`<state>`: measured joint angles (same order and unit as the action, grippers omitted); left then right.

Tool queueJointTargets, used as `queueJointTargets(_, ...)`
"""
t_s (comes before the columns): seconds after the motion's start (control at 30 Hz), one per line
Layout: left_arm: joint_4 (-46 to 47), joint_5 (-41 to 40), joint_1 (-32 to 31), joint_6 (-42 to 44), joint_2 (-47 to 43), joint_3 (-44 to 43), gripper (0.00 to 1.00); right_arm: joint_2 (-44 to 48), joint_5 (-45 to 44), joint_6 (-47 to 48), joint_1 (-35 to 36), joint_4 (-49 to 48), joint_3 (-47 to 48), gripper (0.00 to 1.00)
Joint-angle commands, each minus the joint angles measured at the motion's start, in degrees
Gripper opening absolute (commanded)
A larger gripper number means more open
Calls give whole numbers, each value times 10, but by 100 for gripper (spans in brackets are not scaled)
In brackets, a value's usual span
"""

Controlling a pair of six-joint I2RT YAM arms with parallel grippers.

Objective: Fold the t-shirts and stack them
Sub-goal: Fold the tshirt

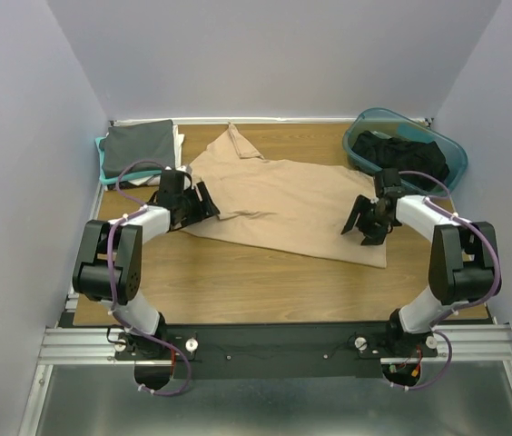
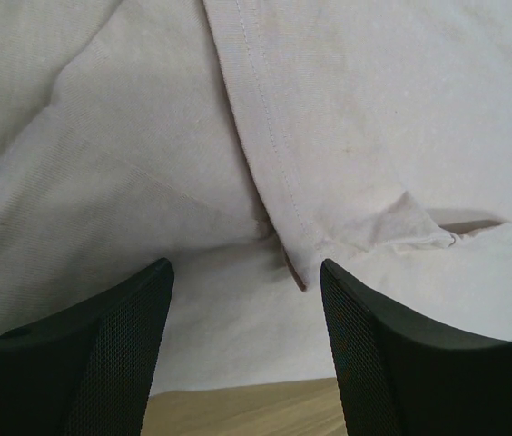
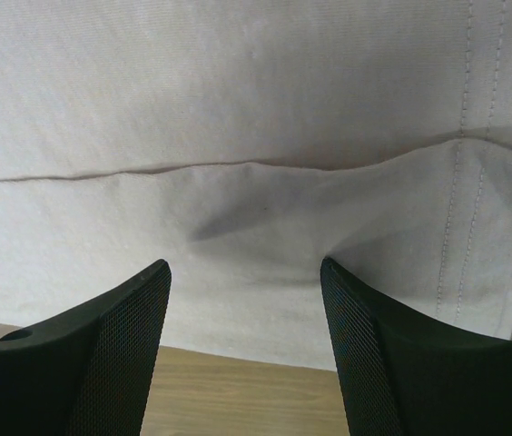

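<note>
Tan shirt [image 1: 283, 204] partly folded, L gripper [image 1: 206, 202] & R gripper [image 1: 362, 222] wide, empty over it; stack [image 1: 138, 145] back-left done, dark shirts [image 1: 401, 150] in tub [image 1: 460, 160] to do.

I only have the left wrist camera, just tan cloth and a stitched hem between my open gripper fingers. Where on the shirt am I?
Observer: Your left gripper is at the left edge of the tan t-shirt, which lies spread and rumpled across the middle of the table.
Operator: Where is the other arm?
Observer: The right gripper hangs open over the shirt's right side, near its front corner, holding nothing.
Operator: Any pile to stack it on?
Observer: Yes, a folded dark grey shirt tops a small pile in the back left corner.
</note>
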<state>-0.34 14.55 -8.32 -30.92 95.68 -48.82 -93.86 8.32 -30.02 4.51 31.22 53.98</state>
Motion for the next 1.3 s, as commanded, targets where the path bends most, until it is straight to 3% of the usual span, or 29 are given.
queueJointTargets(0.0, -74, -10, 5, -18, -24, 57, 75, 12, 6, -23, 0, 84, -55, 74)
queueJointTargets(0.33, -129, -46, 5, -34, -137, 142, 75, 82, 23, -42, 6, 125, -109, 74)
queueJointTargets(0.6, -162, -40, -6, -42, -226, 106, 73, 89, 31, -36, 18, 152, -50, 74)
queueJointTargets(0.87, -161, -37, -50, -64, -212, 102, 68, 65, 30, -30, 21, 160, 4, 74)
queueJointTargets(1.27, -145, -64, -97, -70, -141, 65, 59, 70, 25, -31, 23, 157, -9, 74)
